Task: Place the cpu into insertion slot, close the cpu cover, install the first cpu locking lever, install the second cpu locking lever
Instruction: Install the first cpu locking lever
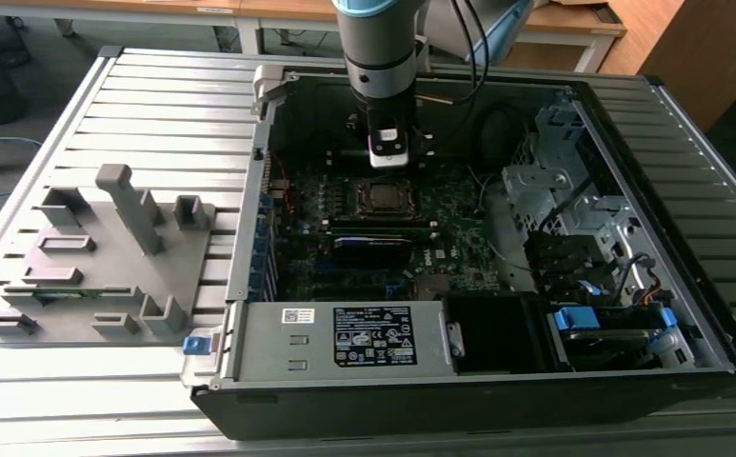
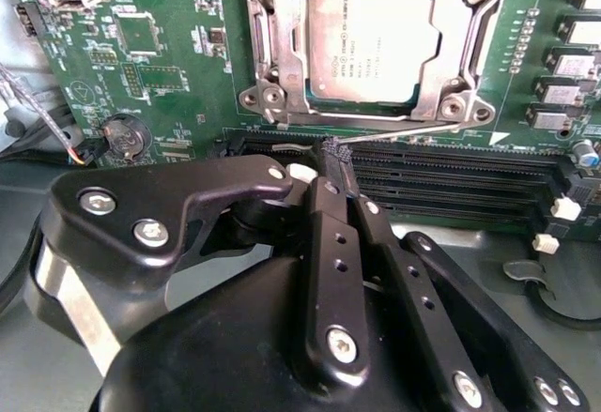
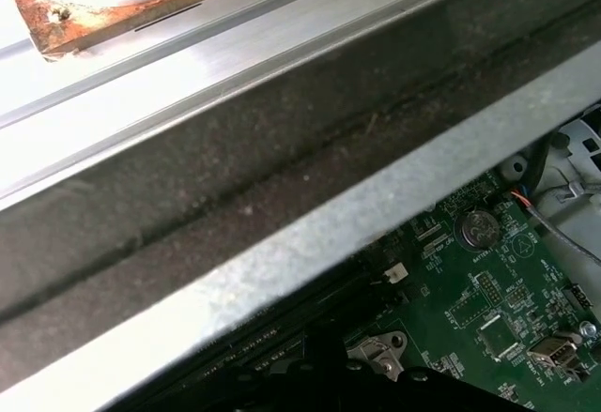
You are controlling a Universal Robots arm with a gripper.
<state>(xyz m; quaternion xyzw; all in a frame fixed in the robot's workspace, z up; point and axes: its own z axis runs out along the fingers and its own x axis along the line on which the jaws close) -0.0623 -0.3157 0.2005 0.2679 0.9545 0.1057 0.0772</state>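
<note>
Apparently our black gripper [image 2: 336,154], jaws pressed together, means to nudge the thin wire locking lever [image 2: 404,131] beside the silver-grey square cpu [image 2: 371,37].

The exterior view overlooks the whole case [image 1: 469,405]; the second wrist view hugs its motherboard [image 2: 169,83], the first mostly its metal rim.

Lab with slotted workbench [image 1: 151,95] and opened computer [image 1: 469,400].

A ribbed grey metal table top [image 1: 151,105], evenly lit; pale wooden desks [image 1: 279,9] behind; a brown wooden cabinet [image 1: 710,48] at the exterior view's right.
</note>
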